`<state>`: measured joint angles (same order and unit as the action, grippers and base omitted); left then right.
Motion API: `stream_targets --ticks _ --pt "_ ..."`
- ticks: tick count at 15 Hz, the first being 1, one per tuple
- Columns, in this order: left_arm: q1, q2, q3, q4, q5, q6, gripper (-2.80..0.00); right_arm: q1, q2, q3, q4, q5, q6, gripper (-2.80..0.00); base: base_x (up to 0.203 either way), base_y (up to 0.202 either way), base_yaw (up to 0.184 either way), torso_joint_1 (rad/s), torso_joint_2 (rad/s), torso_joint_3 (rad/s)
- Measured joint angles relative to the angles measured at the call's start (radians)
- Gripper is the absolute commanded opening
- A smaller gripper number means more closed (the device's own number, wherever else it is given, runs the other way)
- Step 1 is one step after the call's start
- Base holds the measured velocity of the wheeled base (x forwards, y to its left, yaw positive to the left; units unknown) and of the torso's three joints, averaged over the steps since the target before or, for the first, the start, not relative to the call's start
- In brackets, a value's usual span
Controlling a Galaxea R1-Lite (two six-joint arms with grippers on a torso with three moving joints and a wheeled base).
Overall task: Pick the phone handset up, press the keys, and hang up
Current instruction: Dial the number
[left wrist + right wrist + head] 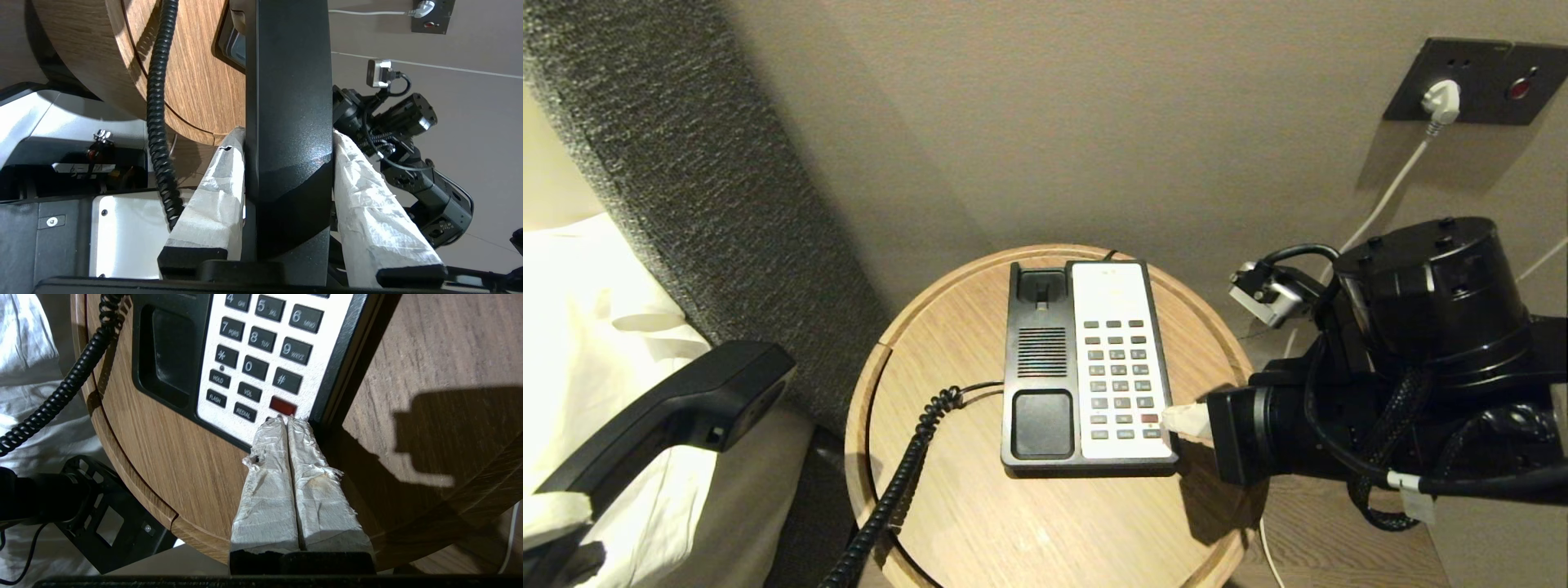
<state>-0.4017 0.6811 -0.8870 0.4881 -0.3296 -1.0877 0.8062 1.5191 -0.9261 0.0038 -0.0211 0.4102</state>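
Beside the bed, a round wooden table; right gripper closed, left gripper clamping handset.

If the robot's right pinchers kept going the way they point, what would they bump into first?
Probably the red key on the phone base. The right gripper, shut, has its tips right at that key's edge. Whether they already touch is unclear. The left gripper holds the phone handset aside.

keypad keys 4–9, 0, HOLD, VOL, FLASH, REDIAL
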Motion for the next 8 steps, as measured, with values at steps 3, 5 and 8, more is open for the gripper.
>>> stream_targets --ticks 3,5,8 --pt "0.0 -0.003 0.017 -0.012 -0.002 -0.001 -2.8 0.006 0.0 0.004 -0.001 -0.002 0.001 -2.8 0.0 0.0 0.0 0.0 0.0 0.0" --pt "0.0 -0.004 0.023 -0.013 -0.001 -0.001 -2.8 0.012 0.001 0.005 -0.002 0.0 0.001 -2.8 0.0 0.0 0.0 0.0 0.0 0.0" --pt "0.0 -0.004 0.021 -0.015 -0.002 -0.001 -2.8 0.016 0.003 0.017 -0.002 0.001 0.002 -2.8 0.0 0.0 0.0 0.0 0.0 0.0"
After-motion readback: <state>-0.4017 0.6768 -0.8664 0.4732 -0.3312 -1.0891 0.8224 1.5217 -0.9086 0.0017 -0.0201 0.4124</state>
